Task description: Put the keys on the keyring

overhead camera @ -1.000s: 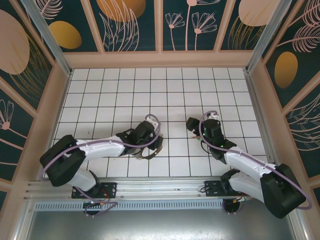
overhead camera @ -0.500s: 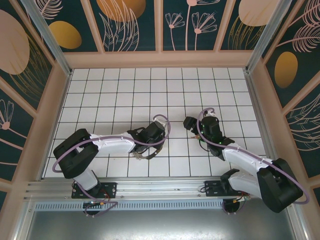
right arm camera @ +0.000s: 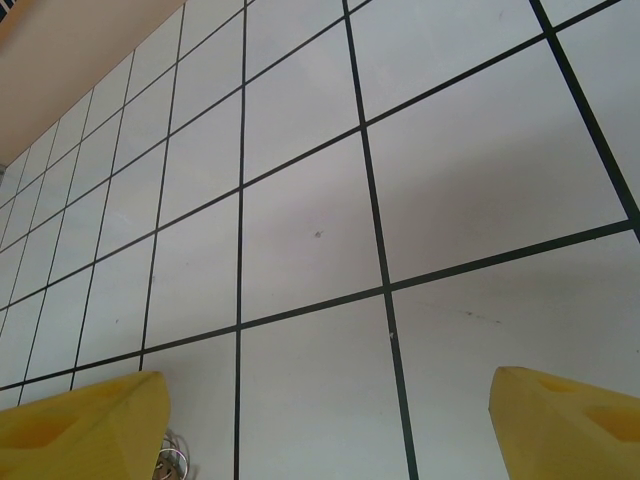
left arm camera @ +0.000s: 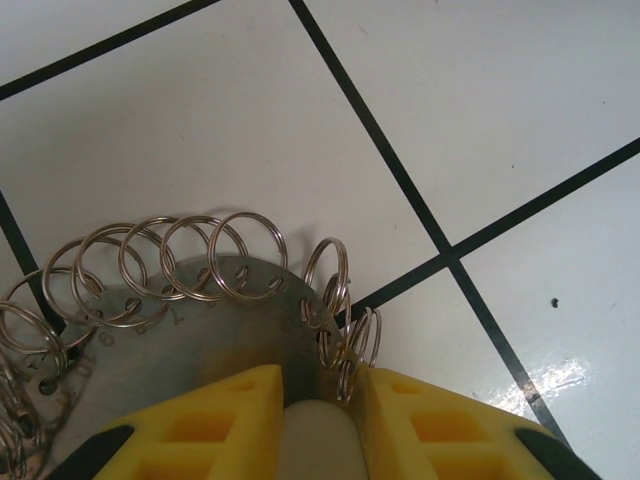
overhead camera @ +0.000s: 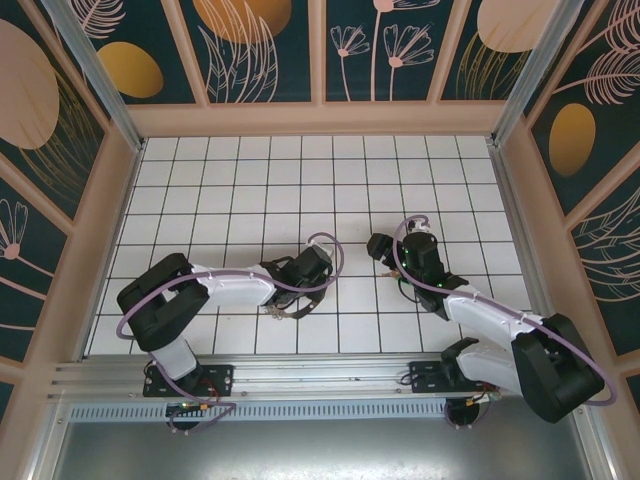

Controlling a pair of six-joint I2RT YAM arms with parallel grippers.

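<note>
While the left pincer (left arm camera: 320, 385) closes over the keyring's flat rim, the loop-fringed side curves toward 9 o'clock. The right pincer (right arm camera: 325, 400) gapes wide above the bench (right arm camera: 300, 200).

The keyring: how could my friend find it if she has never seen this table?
Look at the white tiled table and follow the left arm to its pincer, near the middle of the table. The keyring lies on the tiles right at its yellow fingers. It is a thin grey metal hoop fringed with lots of little silvery loops, shiny against the plain white squares and black lines.
</note>
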